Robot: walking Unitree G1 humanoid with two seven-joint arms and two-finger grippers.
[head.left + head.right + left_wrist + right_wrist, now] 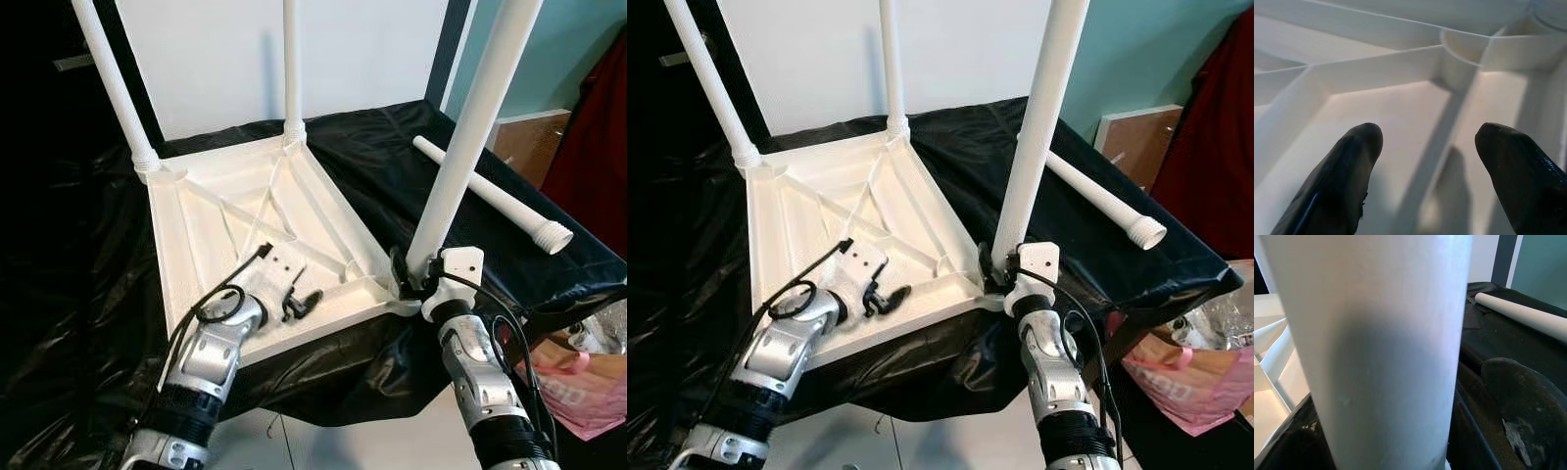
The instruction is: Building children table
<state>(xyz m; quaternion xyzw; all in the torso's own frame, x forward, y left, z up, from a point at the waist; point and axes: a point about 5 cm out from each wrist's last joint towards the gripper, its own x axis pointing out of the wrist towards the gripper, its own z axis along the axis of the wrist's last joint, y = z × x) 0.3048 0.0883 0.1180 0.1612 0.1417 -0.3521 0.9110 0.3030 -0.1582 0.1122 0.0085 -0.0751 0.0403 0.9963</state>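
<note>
Worktop draped in black sheet, white wall behind. Near edge: left tool, fingers spread, moving just over inverted white tabletop, gripping nothing; right tool pinching the base of the near-right leg, which stands upright in its corner socket. Legs: three fitted upright, one loose lying flat beyond the right tool, nearer the right arm, fourth corner unfilled

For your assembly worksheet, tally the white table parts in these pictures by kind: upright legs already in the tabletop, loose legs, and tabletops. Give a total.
Upright white plastic legs standing in the tabletop: 3
Loose white plastic leg lying on the black sheet: 1
Upturned white ribbed plastic tabletop: 1
Total: 5
</note>
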